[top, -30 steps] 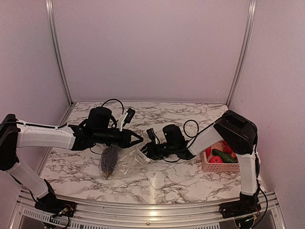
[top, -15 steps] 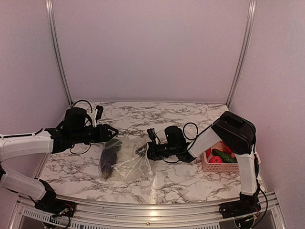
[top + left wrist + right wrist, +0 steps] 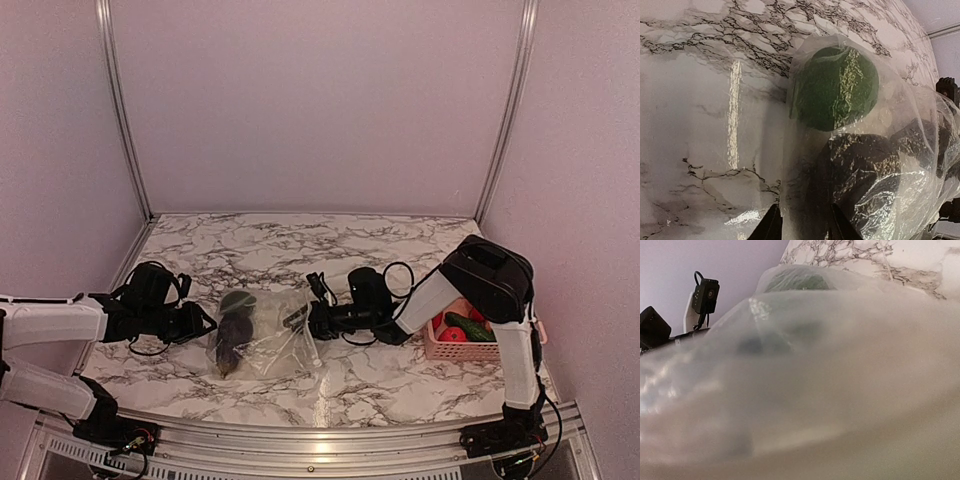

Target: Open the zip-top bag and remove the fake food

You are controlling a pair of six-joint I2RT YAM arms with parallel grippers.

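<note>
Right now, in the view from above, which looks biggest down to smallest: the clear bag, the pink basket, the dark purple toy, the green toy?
1. zip-top bag
2. pink basket, partly hidden, so less sure
3. dark purple toy
4. green toy

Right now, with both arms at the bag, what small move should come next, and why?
Probably close the left gripper on the zip-top bag: its jaws stand apart with the plastic edge between them, the right gripper sits at the opposite edge, and the green piece and dark piece lie inside.
</note>
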